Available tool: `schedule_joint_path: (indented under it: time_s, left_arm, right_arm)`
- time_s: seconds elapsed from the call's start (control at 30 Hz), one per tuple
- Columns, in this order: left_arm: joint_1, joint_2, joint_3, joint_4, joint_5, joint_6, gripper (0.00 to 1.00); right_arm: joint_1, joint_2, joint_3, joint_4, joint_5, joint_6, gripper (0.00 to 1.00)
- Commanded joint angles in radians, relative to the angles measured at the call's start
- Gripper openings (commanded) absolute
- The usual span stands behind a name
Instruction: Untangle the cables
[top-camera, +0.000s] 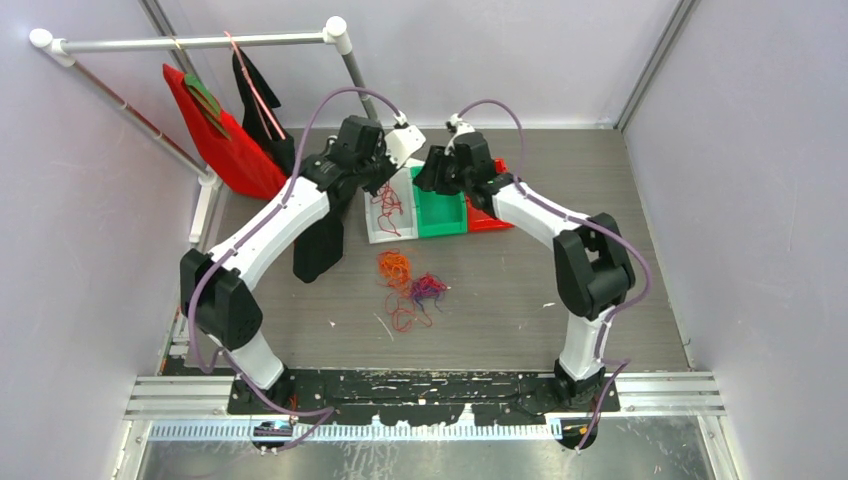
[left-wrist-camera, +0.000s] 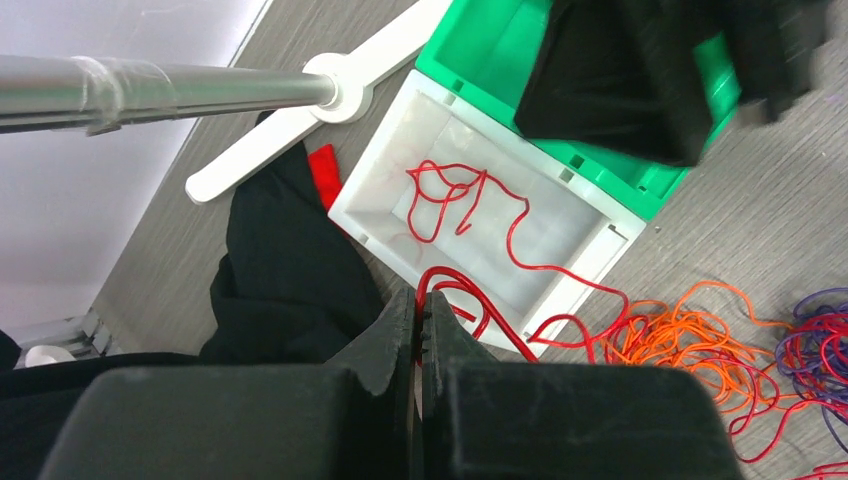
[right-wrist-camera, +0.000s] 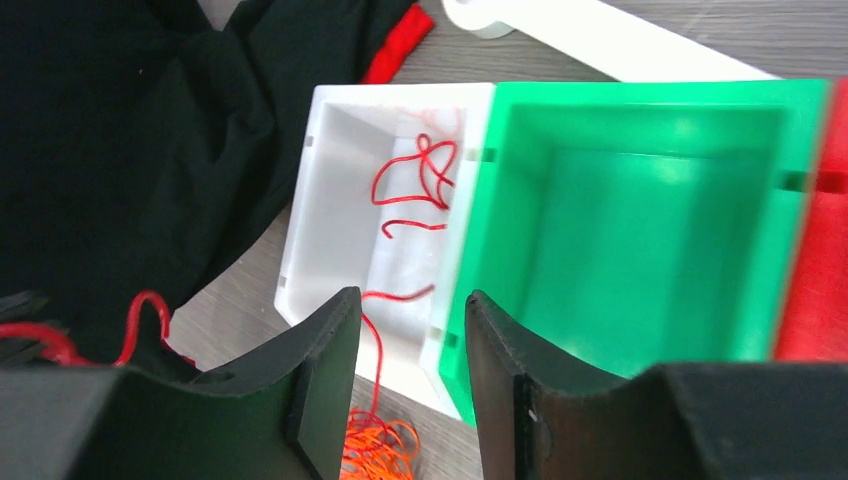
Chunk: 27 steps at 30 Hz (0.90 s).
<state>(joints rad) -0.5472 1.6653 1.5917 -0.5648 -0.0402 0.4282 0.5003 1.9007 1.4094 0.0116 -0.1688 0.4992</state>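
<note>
Contents of the desk, listed from its left edge to its right.

1. Rack, one, of white tubing, at the far-left corner. On it hang one red garment and one black garment.
2. Black cloth, one piece, lying on the desk just beside the left wall of the white bin. I cannot tell whether it joins the hanging black garment.
3. Left end effector, one, over the far-left corner of the white bin. The jaws are pressed together and pinch a loop of the red cable.
4. Bins, three, in a touching row at the far middle of the desk: white bin, green bin, red bin.
5. Red cable, one. Part of it lies curled on the floor of the white bin. The rest crosses the bin's near wall and runs down to the tangle on the desk.
6. Orange clump, one, on the desk just in front of the white bin, with the red cable touching it.
7. Purple clump, one, just right of the orange one, with red strands mixed in. Loose red loops trail from it toward the near edge.
8. Right end effector, one, above the wall shared by the white and green bins. The jaws stand partly apart with nothing between them.
</note>
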Motion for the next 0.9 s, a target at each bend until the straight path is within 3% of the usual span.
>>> schedule_joint_path:
  time_s: [0.0,0.3,0.47,0.63,0.87]
  left_arm:
    - [0.006,0.027,0.027,0.051,-0.020,0.034,0.00]
    - [0.020,0.152,0.078,0.239,-0.131,0.132,0.00]
    - [0.028,0.207,0.063,0.253,-0.131,0.174,0.00]
    - [0.041,0.275,0.157,0.135,-0.062,0.140,0.01]
    - [0.062,0.312,0.266,-0.051,0.061,0.116,0.18]
  right_arm:
    - [-0.047,-0.150,-0.051,-0.014,0.032,-0.017,0.49]
    - [-0.055,-0.232,-0.174,0.094,0.039,0.070,0.44]
    - [-0.055,-0.263,-0.258,0.174,0.041,0.120,0.41]
    - [-0.055,-0.304,-0.305,0.185,0.057,0.118,0.40]
    - [-0.051,-0.331,-0.320,0.192,0.048,0.124,0.41]
